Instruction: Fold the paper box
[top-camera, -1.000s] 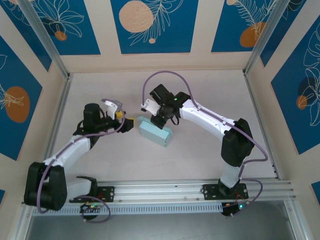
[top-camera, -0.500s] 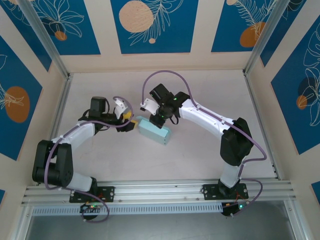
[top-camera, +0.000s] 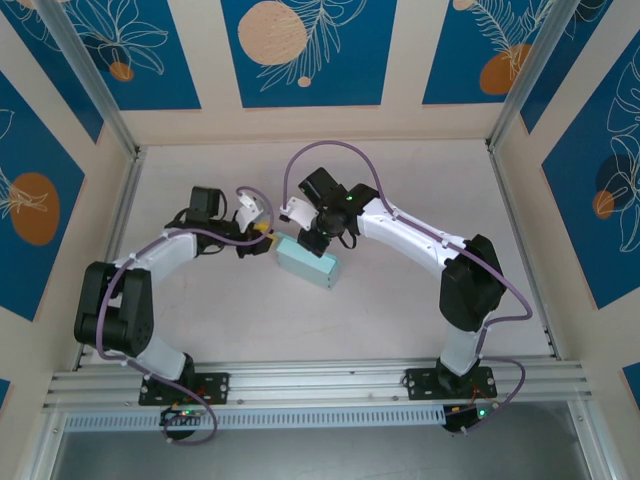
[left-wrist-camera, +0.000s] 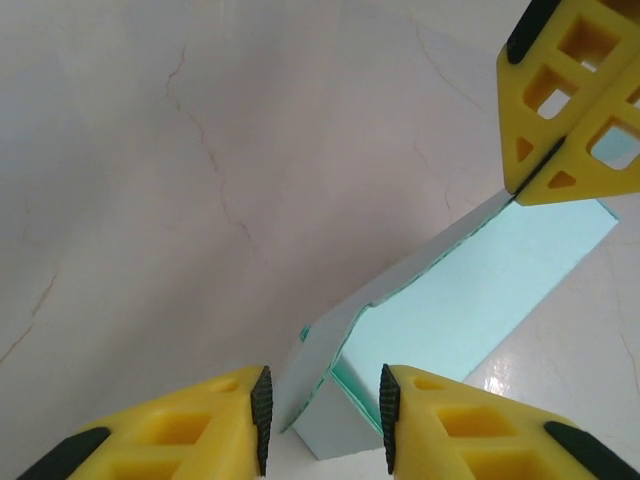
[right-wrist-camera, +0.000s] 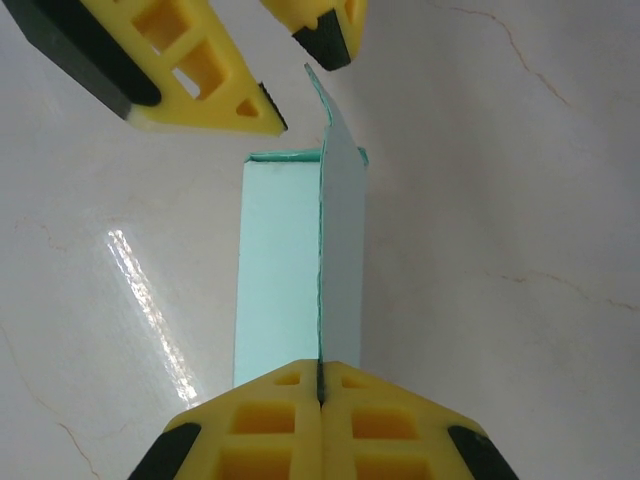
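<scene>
Swinging inward over the last second, the left arm (top-camera: 160, 255) has stretched across the table (top-camera: 420, 170) and carried its gripper up to the left end of the box, while the right arm (top-camera: 420, 235) has stayed reaching in from the other side, and the box itself has barely shifted. The paper box (top-camera: 307, 263) lies near the middle of the table, between the two arms, as a pale blue, long, shallow shape set at an angle to the near edge. One long thin panel (right-wrist-camera: 340, 250) of it stands on edge above the rest instead of lying flat. The right gripper (right-wrist-camera: 320, 385) is clenched on the far end of that panel, with the paper sandwiched in the seam between its yellow fingers. This hold probably pins the box in place and keeps the panel raised while the other end is worked. The left gripper (left-wrist-camera: 323, 410) sits at the opposite end with its jaws narrowed but not yet meeting. The box's corner, where the panel meets a short end flap, rises in the gap between the black pads, and neither pad clearly presses on it. It looks lined up to pinch that corner so the end can be creased or tucked. The paper is thin and already bows slightly, so a hard squeeze or a pull against the right grip could crumple it.
</scene>
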